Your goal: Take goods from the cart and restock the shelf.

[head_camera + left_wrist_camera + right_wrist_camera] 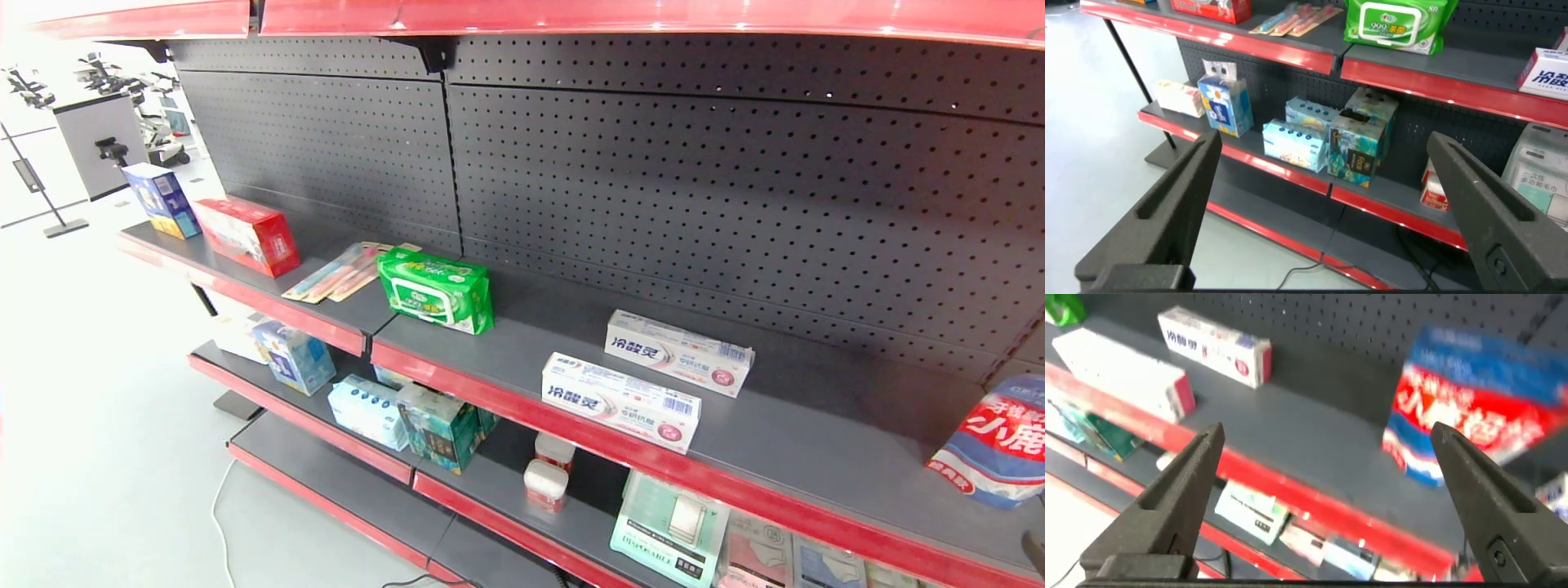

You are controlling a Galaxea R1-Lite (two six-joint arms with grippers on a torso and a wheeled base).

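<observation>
Shelf (816,408): left pincer (1323,139) spread empty before tissue packs (1290,143); right pincer (1327,431) spread empty near red-blue bag (1470,408), toothpaste boxes (1212,345).

We log matte black fingers (1167,212) on the left gripper (1324,139) and the right gripper (1328,433): long wedges tapering to blunt tips (a recessed slot marks their faces).

Print shows on several packs. The front toothpaste box (620,402) and the rear toothpaste box (678,353) each carry large blue characters, smaller print and a barcode. The green wipes pack (1392,24) has a white label with a three-digit number. The red-and-blue bag (1000,441) bears big white characters, and the teal pack (669,531) lower down has a line of capital letters.
</observation>
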